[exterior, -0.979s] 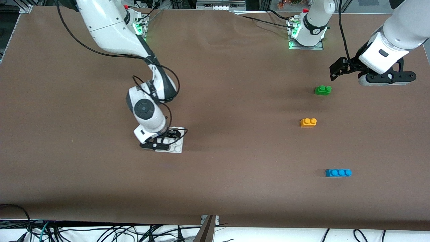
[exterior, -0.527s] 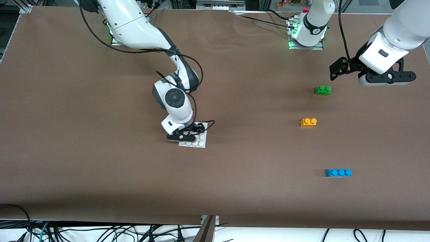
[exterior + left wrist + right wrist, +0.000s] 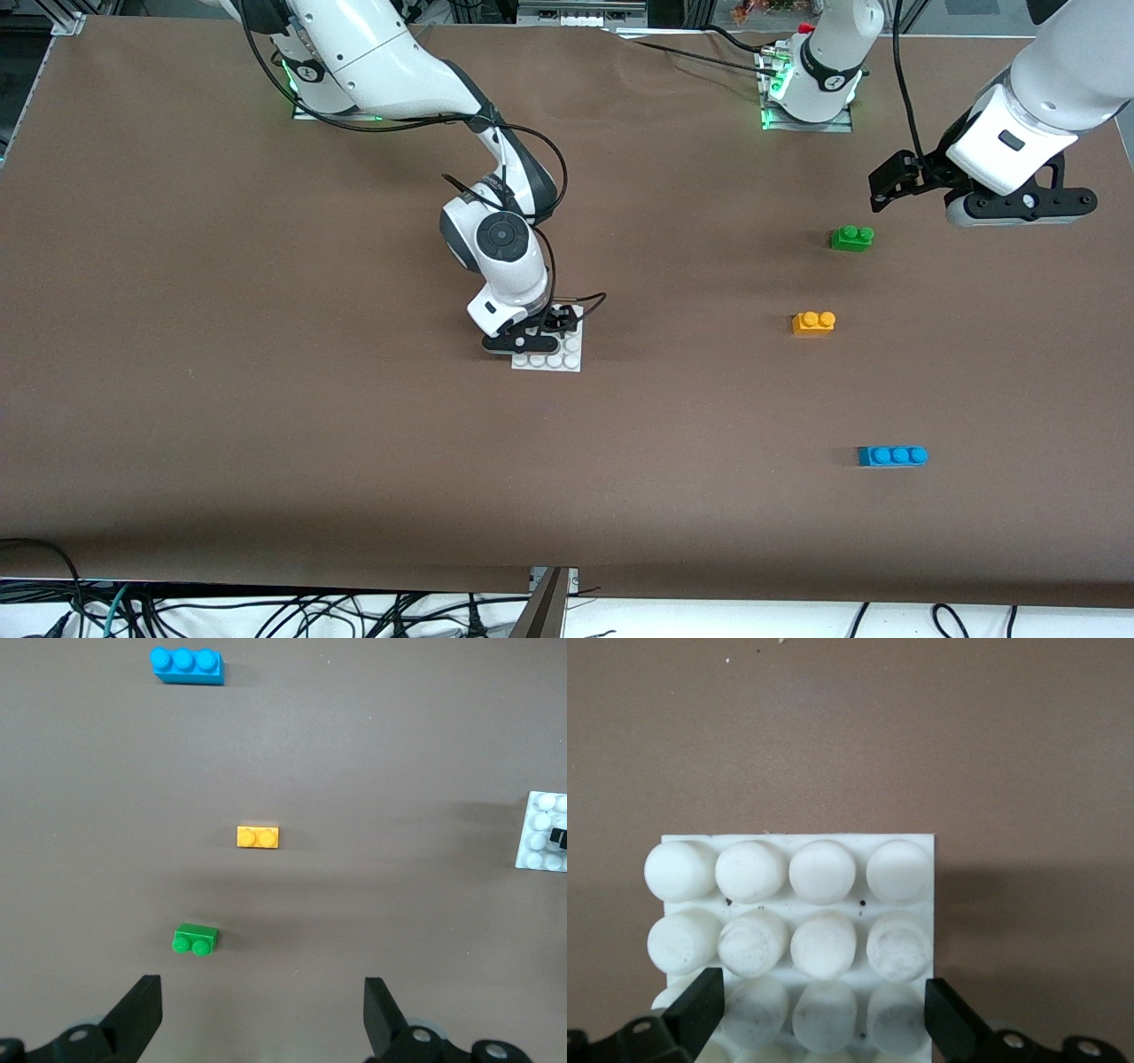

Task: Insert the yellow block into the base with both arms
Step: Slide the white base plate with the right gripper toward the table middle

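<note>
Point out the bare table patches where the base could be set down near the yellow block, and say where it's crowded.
Bare cloth lies between the base, under the right end effector, and the yellow block; also between that block and the blue brick. Tighter between the yellow block and green brick, beyond which the open left end effector hovers.

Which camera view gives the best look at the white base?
The right wrist view: the base fills it, studs sharp, between the right gripper fingers. In the front view the base is small and partly covered by that gripper. The left wrist view catches only its edge.
</note>
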Robot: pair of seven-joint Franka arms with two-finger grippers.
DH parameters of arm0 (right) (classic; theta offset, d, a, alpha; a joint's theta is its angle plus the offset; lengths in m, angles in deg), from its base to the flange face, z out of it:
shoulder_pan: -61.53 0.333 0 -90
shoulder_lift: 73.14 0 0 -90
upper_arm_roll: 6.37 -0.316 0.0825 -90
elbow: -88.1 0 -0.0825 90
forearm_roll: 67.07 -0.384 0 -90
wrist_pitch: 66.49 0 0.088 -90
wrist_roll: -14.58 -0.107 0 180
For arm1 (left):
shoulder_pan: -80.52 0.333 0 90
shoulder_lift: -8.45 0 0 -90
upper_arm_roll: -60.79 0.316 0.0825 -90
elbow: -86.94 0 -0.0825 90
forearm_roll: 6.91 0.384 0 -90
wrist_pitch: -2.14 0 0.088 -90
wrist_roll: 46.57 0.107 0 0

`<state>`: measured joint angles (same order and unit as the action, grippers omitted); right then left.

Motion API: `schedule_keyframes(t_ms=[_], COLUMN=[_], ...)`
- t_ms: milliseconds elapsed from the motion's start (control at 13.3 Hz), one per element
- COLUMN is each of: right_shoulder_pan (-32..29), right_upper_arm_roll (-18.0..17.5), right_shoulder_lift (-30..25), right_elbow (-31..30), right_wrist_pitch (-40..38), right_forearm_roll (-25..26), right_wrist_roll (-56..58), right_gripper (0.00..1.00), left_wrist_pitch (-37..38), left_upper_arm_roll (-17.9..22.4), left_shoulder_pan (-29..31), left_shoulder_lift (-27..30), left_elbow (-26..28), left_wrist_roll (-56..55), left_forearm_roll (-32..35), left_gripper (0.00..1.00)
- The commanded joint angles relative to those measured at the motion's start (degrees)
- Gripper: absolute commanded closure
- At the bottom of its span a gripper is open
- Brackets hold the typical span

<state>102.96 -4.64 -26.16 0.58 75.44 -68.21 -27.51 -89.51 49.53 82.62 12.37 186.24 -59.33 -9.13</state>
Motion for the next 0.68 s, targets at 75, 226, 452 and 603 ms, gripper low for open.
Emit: schedule_keyframes(t_ms=[75,226,452,603], right_shoulder_pan=[0.0,-0.1,-0.3,-0.4], right_upper_arm_roll=[-1.5,-1.5,-1.3,-0.7], right_shoulder_lift=[2.1,1.4,0.5,-0.5], right_elbow=[2.3,3.0,8.2,12.0], right_wrist_pitch=[1.8,1.8,-4.4,-10.0], right_forearm_roll=[-1.4,-1.3,-0.8,-0.5], right_wrist_roll=[0.6,0.6,1.0,3.3], right_gripper=[0.00,0.00,0.00,0.00], left_wrist_pitch=[1.2,1.1,1.1,1.1], left_upper_arm_roll=[0.1,0.1,0.2,0.2], left_shoulder_pan=[-0.3,-0.3,-0.2,-0.2], left_shoulder_lift=[-0.5,-0.6,-0.6,-0.6], left_elbow=[-1.5,-1.5,-1.5,-1.5], left_wrist_roll=[0.5,0.6,0.7,0.6], left_forearm_roll=[1.4,1.3,1.3,1.3], left_gripper=[0.00,0.00,0.00,0.00])
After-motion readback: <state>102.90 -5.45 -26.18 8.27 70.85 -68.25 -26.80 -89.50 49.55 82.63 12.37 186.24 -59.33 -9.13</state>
